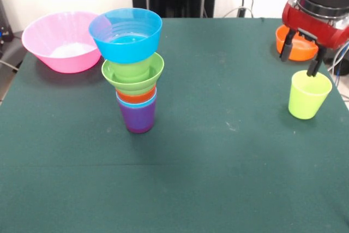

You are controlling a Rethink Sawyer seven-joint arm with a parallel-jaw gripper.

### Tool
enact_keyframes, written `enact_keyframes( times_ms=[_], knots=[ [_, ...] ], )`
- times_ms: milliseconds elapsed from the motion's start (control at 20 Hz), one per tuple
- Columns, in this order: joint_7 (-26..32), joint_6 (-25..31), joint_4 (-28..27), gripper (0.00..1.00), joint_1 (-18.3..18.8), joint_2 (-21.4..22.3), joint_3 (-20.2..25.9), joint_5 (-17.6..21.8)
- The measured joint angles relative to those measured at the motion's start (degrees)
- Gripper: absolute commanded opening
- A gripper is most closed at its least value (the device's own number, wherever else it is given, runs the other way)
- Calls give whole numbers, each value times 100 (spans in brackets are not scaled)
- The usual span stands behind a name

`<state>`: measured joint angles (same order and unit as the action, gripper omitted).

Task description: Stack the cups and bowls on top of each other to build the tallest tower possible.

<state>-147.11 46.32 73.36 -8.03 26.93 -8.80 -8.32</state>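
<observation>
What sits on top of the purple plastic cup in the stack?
On the purple plastic cup show a light blue rim, an orange rim, a ridged green bowl and a blue bowl on top. The nested cups' bodies are hidden.

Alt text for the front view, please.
A tower of nested cups and bowls, purple cup at its base, stands on a green table. The open gripper hovers over a yellow-green cup.

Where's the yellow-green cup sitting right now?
In the front view, the yellow-green cup stands upright on the table's right side, directly below the open claw and in front of the orange bowl, far from the tower.
</observation>
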Motion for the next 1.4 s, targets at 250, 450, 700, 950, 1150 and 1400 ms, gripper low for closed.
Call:
enact_keyframes(
  times_ms=[250,450,700,950,1150,1400],
  knots=[
    [0,-193,0,100,-73,-135,1,0],
    [0,-376,1,100,-154,-230,1,-1],
    [0,-621,35,100,-296,-363,2,-1],
    [0,-698,194,100,-420,-410,2,-4],
    [0,-698,388,100,-465,-403,2,-2],
    [0,-699,656,100,-485,-353,2,-5]
  ],
)
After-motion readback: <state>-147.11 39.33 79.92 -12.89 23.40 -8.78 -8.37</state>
